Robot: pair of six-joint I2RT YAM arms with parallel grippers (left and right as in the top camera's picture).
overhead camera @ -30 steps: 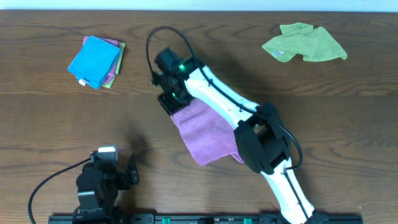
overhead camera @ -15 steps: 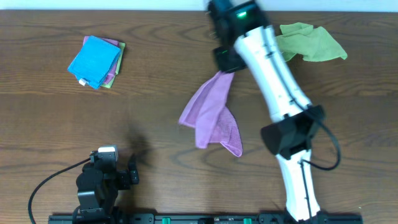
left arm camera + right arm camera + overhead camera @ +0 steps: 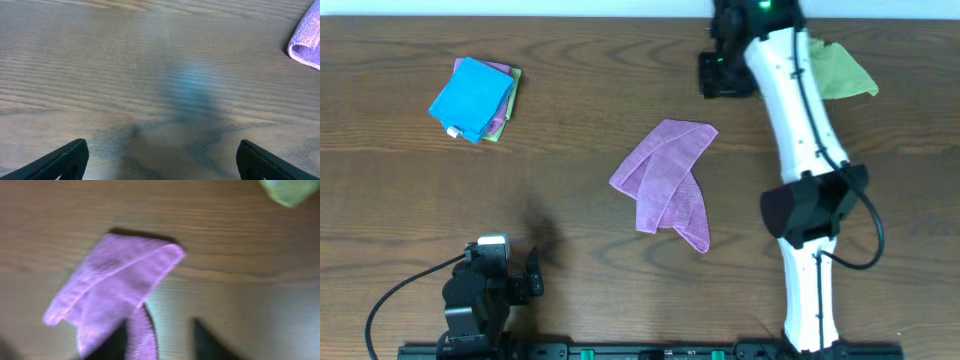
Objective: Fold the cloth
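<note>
The purple cloth (image 3: 665,185) lies loose in the middle of the counter (image 3: 410,190), touched by neither arm. It is in a rumpled, lopsided half-fold: one flap lies slantwise over the rest, edges unmatched, and a narrow tail points toward the near edge. That skew looks like the main hazard, since another fold made from this shape would lock in the crooked layers and give a wedge rather than a square. The flap's far corner rests on the lower layer, so a pinch there could catch one ply and peel the fold open. It could also catch both and drag the whole cloth across the smooth wood, since nothing pins it down. The right arm (image 3: 790,100) reaches over the far side of the counter, beyond the cloth. The right jaws, blurred in the wrist view, stand a little apart with nothing between them. Partly behind that arm lies the lime-green cloth (image 3: 850,75), close enough that a careless sweep downward could snag or shove it. The left arm (image 3: 480,295) sits at the near edge, well apart from the cloth, and the left jaws are spread wide and empty, too far off to hold a corner down. The blue cloth (image 3: 470,97) on its small stack at far left looks out of harm's way.
</note>
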